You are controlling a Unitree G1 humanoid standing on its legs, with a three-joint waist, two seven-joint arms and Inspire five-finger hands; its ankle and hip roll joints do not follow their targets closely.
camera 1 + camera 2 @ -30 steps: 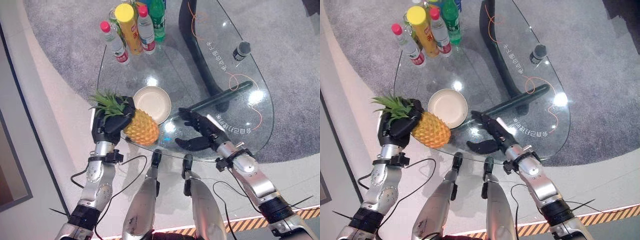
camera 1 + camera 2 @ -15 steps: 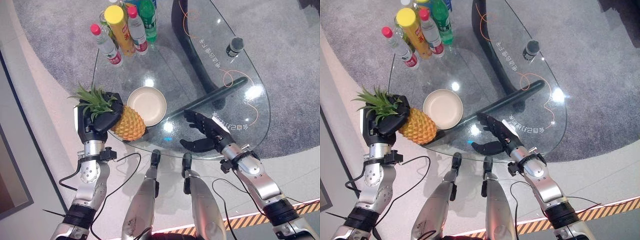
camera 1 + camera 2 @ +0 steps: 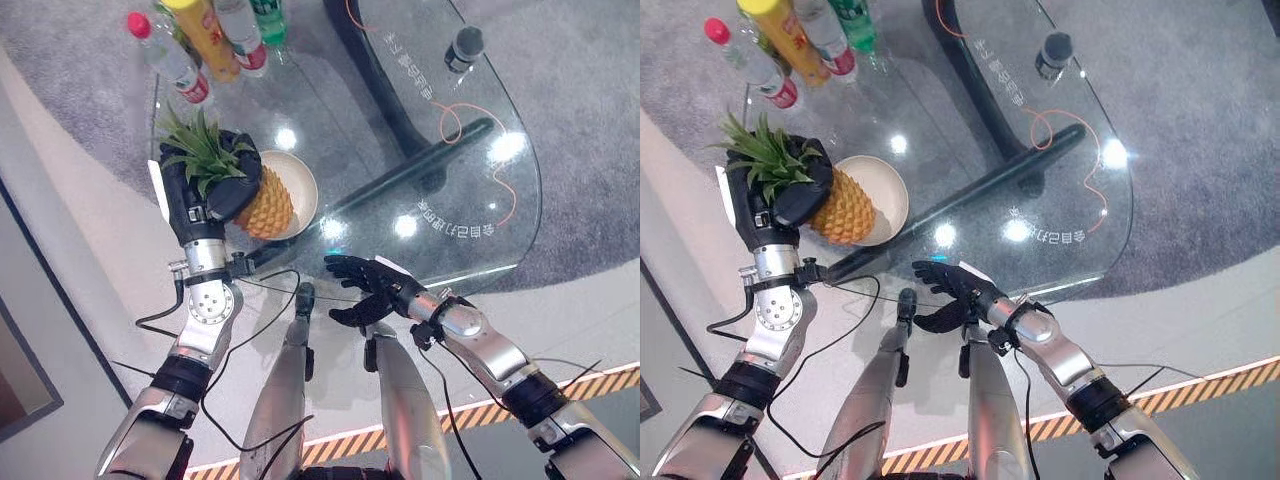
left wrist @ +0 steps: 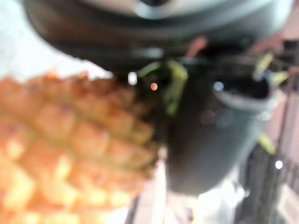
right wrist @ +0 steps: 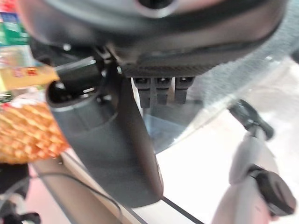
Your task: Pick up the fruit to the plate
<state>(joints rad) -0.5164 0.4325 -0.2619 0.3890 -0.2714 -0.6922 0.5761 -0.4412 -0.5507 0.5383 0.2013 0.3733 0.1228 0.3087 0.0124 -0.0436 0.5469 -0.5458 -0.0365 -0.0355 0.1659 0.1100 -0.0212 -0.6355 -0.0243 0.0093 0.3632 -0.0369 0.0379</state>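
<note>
Robot hand on the left (image 3: 208,190) has its dark fingers and thumb curled round the top of the pineapple (image 3: 266,203), gripping it just below the green crown (image 3: 195,148), whose leaves stick up past the fingers. Held this way, the fruit's yellow body hangs over the near-left part of the cream plate (image 3: 300,186), covering that side of it; whether it touches the plate or is held just above it cannot be told from the head views. In the left wrist view the pineapple's scaly skin (image 4: 60,144) sits right against the dark thumb (image 4: 205,135) (close and blurred, but the grip is plain). The plate lies on the clear glass desk (image 3: 480,130), near its left front edge. On the right, the robot hand (image 3: 365,290) hovers at the front edge of the desk, well apart from the plate and the fruit, with its fingers spread and relaxed and nothing in them; its own wrist view shows the thumb (image 5: 107,140) standing clear of the short row of fingers (image 5: 161,88). At the far left corner of the desk stands a cluster of bottles (image 3: 205,40), one with a red cap (image 3: 138,24), and a small dark object (image 3: 463,45) stands alone on the far right side of the glass. Grey carpet (image 3: 590,110) shows beneath and around the desk.
</note>
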